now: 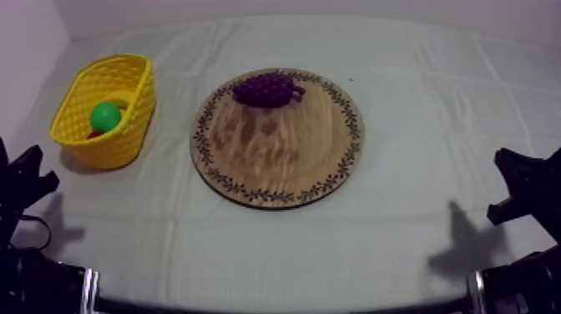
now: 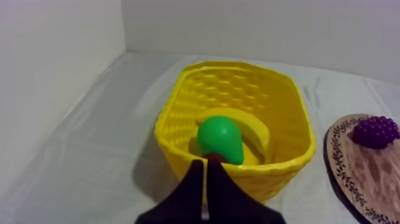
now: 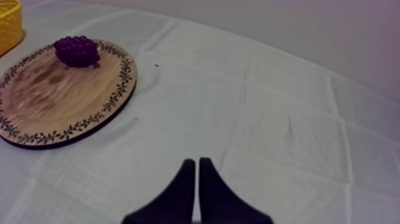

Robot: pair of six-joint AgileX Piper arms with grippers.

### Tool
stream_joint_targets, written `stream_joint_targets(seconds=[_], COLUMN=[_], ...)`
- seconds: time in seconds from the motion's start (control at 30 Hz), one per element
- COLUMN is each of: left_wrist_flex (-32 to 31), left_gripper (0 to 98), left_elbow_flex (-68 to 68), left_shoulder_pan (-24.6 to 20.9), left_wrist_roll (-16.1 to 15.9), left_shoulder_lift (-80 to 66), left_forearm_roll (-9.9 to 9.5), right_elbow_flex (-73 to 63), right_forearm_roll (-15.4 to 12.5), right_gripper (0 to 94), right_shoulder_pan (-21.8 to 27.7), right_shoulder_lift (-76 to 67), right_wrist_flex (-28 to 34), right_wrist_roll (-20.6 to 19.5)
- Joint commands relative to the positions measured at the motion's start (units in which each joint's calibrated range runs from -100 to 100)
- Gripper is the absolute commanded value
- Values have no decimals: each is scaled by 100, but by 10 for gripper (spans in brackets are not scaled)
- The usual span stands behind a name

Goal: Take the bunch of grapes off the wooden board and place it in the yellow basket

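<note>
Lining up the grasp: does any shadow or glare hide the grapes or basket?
Top view: no glare on the grapes; arm shadows lie on the cloth, off the board. Left wrist view: basket evenly lit inside. Right wrist view: grapes unshadowed.

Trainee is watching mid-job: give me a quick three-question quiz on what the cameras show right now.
1. True or false: the bunch of grapes lies in the yellow basket.
2. Where on the wooden board do the grapes sit? A) by its far rim B) at its centre C) by its near rim
3. Fill in: the left gripper and the right gripper are both ____.
Key: 1 false; 2 A; 3 shut.
</note>
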Motion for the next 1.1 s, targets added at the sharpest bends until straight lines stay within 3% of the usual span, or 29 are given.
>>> stream_joint_targets(seconds=[0.0, 0.8, 1.07], left_wrist_flex=[2, -34, 179], left_gripper=[0, 0, 0], left_elbow_flex=[0, -86, -1427], left_shoulder_pan=[8, 66, 125], left_wrist_roll=[-29, -181, -224], left_shoulder_lift=[-1, 81, 1175], left_forearm_roll=[-5, 1, -8], right_elbow_flex=[-3, -3, -3], right_forearm_roll=[1, 1, 1], right_gripper=[4, 4, 4], right_shoulder_pan=[3, 3, 3], right_shoulder_lift=[-1, -1, -1], right_wrist_flex=[0, 0, 0], right_wrist_roll=[0, 1, 0])
